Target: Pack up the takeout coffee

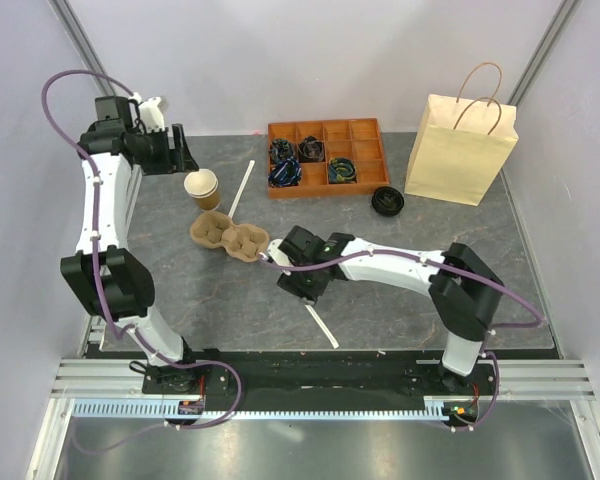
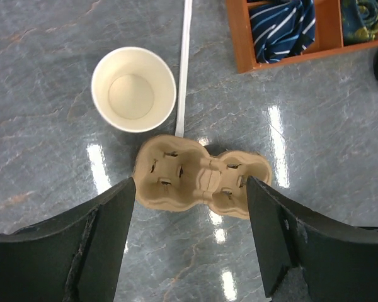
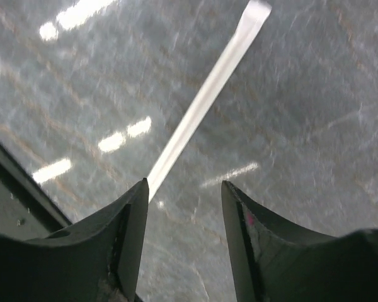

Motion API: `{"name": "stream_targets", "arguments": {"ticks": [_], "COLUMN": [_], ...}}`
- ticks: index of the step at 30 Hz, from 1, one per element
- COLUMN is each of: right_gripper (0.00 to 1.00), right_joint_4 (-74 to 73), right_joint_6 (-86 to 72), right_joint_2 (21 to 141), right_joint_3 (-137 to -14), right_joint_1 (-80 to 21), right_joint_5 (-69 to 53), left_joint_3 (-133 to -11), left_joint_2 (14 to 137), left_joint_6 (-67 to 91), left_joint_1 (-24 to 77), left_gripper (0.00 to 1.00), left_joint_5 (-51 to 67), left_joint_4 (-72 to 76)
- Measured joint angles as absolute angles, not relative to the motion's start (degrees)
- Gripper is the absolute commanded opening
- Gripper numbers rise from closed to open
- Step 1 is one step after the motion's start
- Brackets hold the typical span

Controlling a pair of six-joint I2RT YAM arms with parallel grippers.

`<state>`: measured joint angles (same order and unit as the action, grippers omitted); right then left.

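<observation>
Left gripper (image 2: 190,204) open and empty, above cup carrier (image 2: 176,170) beside lidless cup (image 2: 133,89). Right gripper (image 3: 184,195) open over white straw (image 3: 208,94) on surface (image 3: 302,157), gripping nothing.

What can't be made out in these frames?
Paper bag inside: top view, its own walls hide it.
Orange tray contents: too small from top, cropped in left wrist view.
Straw near end: right wrist view, blurred, meets a finger of the right hand; contact unclear.
Black lid: cut off at left wrist view's right edge.
</observation>
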<state>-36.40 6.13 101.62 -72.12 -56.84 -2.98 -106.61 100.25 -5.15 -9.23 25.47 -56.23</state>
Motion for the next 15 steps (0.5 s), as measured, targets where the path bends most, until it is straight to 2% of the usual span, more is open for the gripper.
{"name": "stream_targets", "arguments": {"ticks": [10, 13, 15], "right_gripper": [0.5, 0.42, 0.31], "right_joint_4": [-33.8, -33.8, -33.8], "right_joint_6": [1.7, 1.3, 1.2], "right_joint_2": [110.7, 112.3, 112.9], "right_joint_3": [-78.0, -78.0, -78.0], "right_joint_1": [-56.8, -56.8, -56.8], "right_joint_5": [-1.9, -1.8, -1.5], "left_joint_3": [-102.8, -102.8, -102.8], "left_joint_2": [99.4, 99.4, 99.4], "left_joint_6": [-2.5, -2.3, -2.2], "left_joint_1": [-11.8, -12.1, -12.3], "left_gripper": [0.8, 0.8, 0.8], "left_joint_5": [28.2, 29.1, 29.2], "left_joint_4": [-55.5, -55.1, -54.9]}}
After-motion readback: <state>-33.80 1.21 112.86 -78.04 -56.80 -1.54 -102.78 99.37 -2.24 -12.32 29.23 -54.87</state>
